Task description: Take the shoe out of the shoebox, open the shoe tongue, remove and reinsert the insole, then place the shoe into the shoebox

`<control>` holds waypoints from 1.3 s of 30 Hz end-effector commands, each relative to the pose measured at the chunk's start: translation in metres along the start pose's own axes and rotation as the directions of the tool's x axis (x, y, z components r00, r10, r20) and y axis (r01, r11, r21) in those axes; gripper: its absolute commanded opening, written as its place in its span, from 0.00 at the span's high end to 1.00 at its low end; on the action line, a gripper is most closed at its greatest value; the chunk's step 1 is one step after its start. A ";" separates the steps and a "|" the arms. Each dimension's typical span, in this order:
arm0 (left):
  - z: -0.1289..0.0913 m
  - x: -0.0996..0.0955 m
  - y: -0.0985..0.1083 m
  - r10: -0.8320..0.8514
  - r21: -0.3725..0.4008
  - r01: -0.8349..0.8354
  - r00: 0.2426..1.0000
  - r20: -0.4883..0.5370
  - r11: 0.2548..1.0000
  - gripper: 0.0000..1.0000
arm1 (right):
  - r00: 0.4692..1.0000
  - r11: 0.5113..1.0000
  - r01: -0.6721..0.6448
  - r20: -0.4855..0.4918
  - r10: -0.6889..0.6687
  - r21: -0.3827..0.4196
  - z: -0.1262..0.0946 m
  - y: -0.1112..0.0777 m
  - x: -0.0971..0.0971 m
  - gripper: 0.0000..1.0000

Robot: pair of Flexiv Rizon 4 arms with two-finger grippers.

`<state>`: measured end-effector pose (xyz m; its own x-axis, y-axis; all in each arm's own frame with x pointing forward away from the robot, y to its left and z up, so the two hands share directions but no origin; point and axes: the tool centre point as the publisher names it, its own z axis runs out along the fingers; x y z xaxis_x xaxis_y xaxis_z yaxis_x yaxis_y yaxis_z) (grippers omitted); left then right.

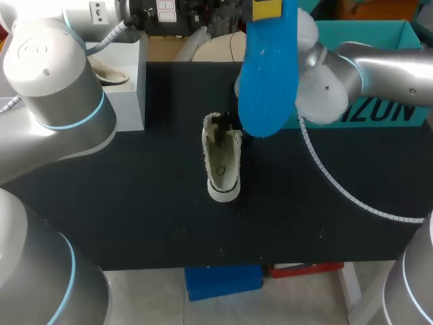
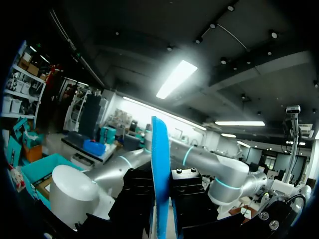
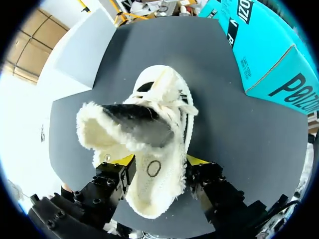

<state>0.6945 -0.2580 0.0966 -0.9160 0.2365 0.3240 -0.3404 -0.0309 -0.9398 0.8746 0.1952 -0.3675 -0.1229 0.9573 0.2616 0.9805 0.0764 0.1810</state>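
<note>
A cream fleece-lined shoe (image 1: 222,159) stands on the black table, its tongue pulled open. My right gripper (image 3: 160,162) hangs open just above it, one yellow tip on each side of the shoe's (image 3: 154,144) heel end. In the head view this gripper is partly hidden behind the insole; its dark fingers show beside it. The blue insole (image 1: 270,74) is held high over the table, clear of the shoe. My left gripper (image 2: 160,209) is shut on the insole (image 2: 159,164), seen edge-on between its black fingers; a yellow tip of it (image 1: 267,8) shows.
A teal cardboard box (image 1: 379,40) stands at the table's back right, close to the right arm. A white box (image 1: 125,88) with a second shoe (image 1: 108,73) in it sits at the back left. A white cable (image 1: 338,186) trails over the table's right side.
</note>
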 end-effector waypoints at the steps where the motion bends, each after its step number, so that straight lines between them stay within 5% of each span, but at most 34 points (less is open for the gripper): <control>1: 0.001 0.001 0.000 -0.001 -0.001 0.001 1.000 0.005 1.000 1.00 | 0.970 0.997 0.027 -0.238 -0.043 -0.070 -0.033 -0.019 -0.009 0.00; 4: 0.001 0.001 0.000 -0.001 -0.001 0.001 1.000 0.005 1.000 1.00 | 0.890 0.984 0.166 -0.419 -0.180 -0.069 -0.043 -0.018 0.004 0.00; 18: 0.001 0.001 0.000 -0.001 -0.001 0.001 1.000 0.005 1.000 1.00 | 0.890 0.984 0.166 -0.419 -0.180 -0.069 -0.043 -0.018 0.004 0.00; 31: 0.001 0.001 0.000 -0.001 -0.001 0.001 1.000 0.005 1.000 1.00 | 0.808 0.986 -0.027 -0.585 -0.077 -0.167 -0.078 -0.019 -0.014 0.00; 39: 0.001 0.001 0.000 -0.001 -0.001 0.001 1.000 0.005 1.000 1.00 | 0.775 0.988 -0.084 -0.632 -0.016 -0.129 -0.088 -0.018 -0.015 0.00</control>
<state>0.6945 -0.2581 0.0966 -0.9160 0.2365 0.3240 -0.3404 -0.0309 -0.9398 0.8479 0.1584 -0.2913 -0.2002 0.5976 0.7764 0.9602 -0.0381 0.2769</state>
